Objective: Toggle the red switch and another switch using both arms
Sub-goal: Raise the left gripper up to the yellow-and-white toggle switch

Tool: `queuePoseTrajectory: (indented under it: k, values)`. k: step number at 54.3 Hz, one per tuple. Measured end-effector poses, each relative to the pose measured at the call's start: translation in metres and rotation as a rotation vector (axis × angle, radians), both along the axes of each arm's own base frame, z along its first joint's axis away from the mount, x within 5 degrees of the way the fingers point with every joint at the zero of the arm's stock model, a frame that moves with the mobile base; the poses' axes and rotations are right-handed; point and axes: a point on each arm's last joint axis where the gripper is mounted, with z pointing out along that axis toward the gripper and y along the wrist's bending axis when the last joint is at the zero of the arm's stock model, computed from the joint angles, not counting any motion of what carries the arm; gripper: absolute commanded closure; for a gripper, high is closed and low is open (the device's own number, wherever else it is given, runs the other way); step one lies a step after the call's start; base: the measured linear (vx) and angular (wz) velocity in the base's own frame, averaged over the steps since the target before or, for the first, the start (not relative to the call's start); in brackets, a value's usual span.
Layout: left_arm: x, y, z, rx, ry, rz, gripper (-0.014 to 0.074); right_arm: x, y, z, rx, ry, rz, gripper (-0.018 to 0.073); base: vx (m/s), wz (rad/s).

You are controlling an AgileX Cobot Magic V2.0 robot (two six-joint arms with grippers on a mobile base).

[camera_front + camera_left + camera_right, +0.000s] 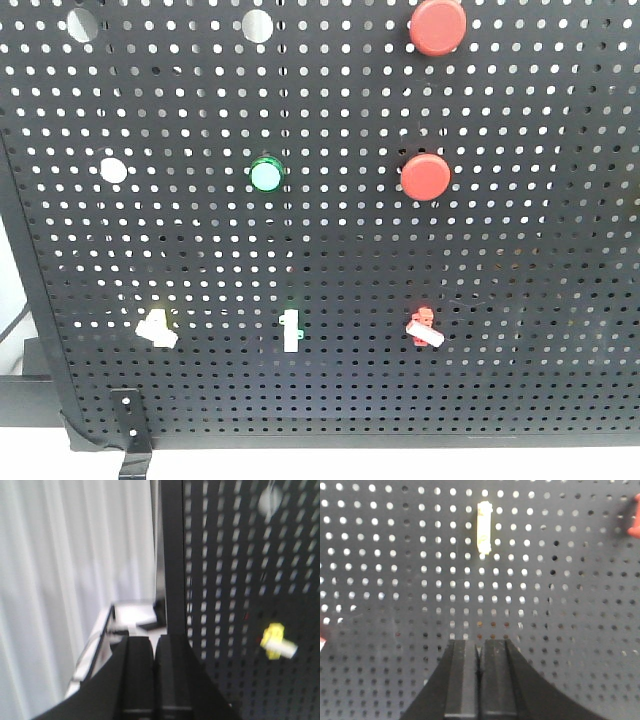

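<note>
Both toggles seem still to do: the red switch (425, 327) and pale yellow switch (157, 327) sit low on the pegboard (340, 250), untouched by the left tool (154, 644) and right tool (480, 646), each pressed together.

red switch (424, 327) low right on pegboard (330, 250), white lever tilted down-right; yellow switch (157, 328) low left, likewise

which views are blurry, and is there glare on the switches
Front view: sharp, though the red switch and pale yellow switch look overexposed. Left wrist view: blurred throughout, curtain washed out. Right wrist view: slightly soft, pegboard dimmer lower down.
</note>
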Motion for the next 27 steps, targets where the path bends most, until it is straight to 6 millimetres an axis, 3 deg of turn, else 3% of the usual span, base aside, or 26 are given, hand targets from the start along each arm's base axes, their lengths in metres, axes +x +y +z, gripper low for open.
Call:
queuePoseTrajectory:
  k: [10,27]
  values:
    - [0.028,-0.008,-0.018,0.007,0.110,-0.039,0.0594,0.004,0.000,0.002,0.002,-0.026,0.003,0.0564,0.00,0.00]
    - [0.066,-0.052,-0.032,0.061,0.091,-0.250,0.0596,0.003,0.000,0.003,0.009,-0.040,0.004,0.0564,0.00,0.00]
